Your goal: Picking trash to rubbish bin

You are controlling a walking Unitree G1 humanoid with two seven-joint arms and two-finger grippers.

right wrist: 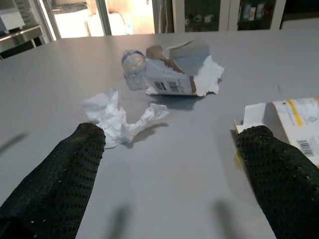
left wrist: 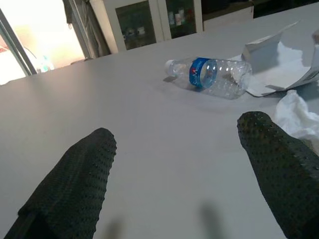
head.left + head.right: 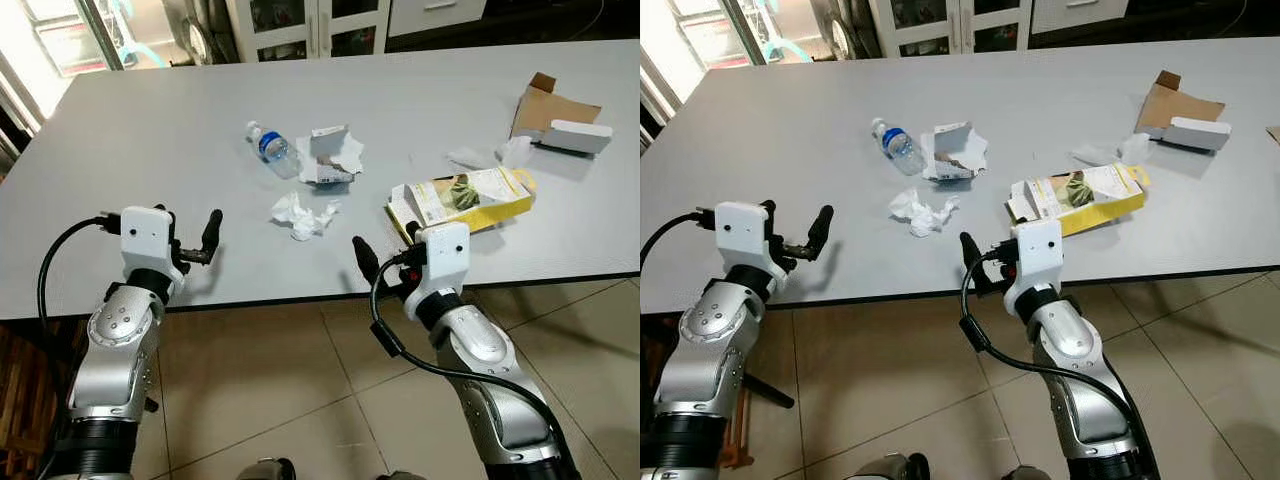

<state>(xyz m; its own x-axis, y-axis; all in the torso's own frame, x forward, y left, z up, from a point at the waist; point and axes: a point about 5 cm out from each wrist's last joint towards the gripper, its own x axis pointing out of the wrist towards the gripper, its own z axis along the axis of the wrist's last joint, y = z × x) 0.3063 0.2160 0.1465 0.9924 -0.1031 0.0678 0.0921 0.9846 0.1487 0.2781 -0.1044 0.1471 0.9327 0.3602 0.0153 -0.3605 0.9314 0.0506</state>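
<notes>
Both grippers, left (image 2: 174, 169) and right (image 1: 169, 169), hover fingers apart at the table (image 3: 150, 140) edge, facing tissue (image 3: 302, 216), bottle (image 3: 273, 148).

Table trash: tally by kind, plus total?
Clear plastic bottle with blue label: 1
Crumpled white tissue wads: 2
Torn white carton: 1
Flattened yellow carton: 1
Brown-and-white cardboard box: 1
Flat white scrap: 1
Brown cardboard piece: 1
Total: 8
</notes>
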